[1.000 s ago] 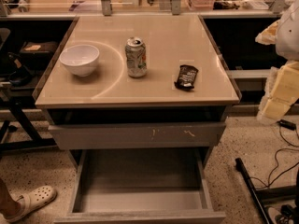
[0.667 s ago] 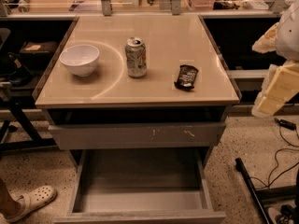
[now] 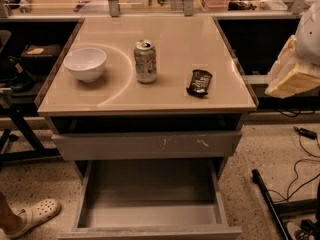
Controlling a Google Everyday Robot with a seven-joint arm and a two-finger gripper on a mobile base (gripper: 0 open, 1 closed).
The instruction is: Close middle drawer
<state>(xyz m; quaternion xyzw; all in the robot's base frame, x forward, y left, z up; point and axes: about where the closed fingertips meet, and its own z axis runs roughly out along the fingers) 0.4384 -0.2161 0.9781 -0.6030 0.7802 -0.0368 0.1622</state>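
The middle drawer point(image 3: 150, 199) is pulled far out under the table, showing its empty grey box interior. Its plain front point(image 3: 150, 232) runs along the bottom edge of the view. Above it is the grey drawer front with white scratch marks point(image 3: 147, 145), standing slightly out from the cabinet. My gripper point(image 3: 292, 76) shows as cream-coloured blocks at the right edge, beside the table's right side well above tabletop height. It is well above and to the right of the open drawer and touches nothing.
On the beige tabletop point(image 3: 165, 91) stand a white bowl point(image 3: 85, 64), a drink can point(image 3: 145, 61) and a dark snack bar point(image 3: 199, 82). A person's foot in a white clog point(image 3: 31, 216) is at the lower left. Cables and a black stand leg point(image 3: 272, 204) lie on the floor to the right.
The cream arm parts at the right edge have closed partway. The drawer and the things on the table have not moved.
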